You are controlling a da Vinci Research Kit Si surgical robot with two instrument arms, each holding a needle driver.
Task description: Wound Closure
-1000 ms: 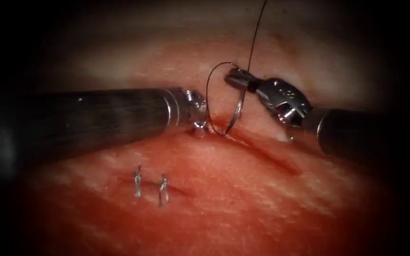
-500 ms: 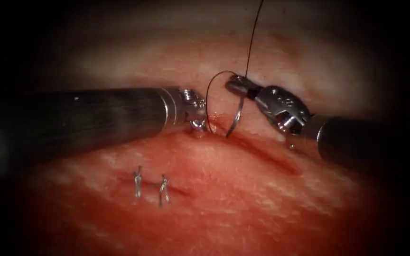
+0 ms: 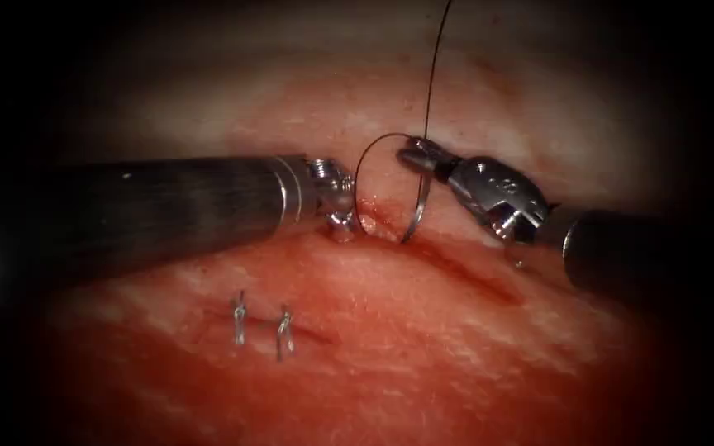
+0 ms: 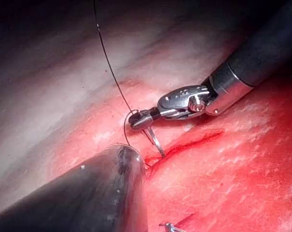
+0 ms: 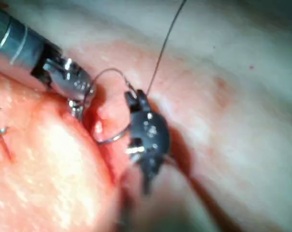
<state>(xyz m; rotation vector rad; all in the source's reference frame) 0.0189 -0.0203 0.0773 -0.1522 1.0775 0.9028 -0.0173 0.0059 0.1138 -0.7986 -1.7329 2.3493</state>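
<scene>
Two stitches (image 3: 262,324) sit done at lower left, the cut (image 3: 464,268) gapes open – the right tool (image 3: 417,157) pinches the needle (image 3: 417,206) near its thread end, tip at the cut, while the left tool (image 3: 342,223) presses tissue (image 3: 423,355), fingers hidden.

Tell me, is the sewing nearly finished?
Not yet. Two stitches already sit lower left. The right tool holds the needle near its thread end, tip touching the cut beside the left tool, which presses the tissue. The cut's long right stretch gapes unstitched.
</scene>
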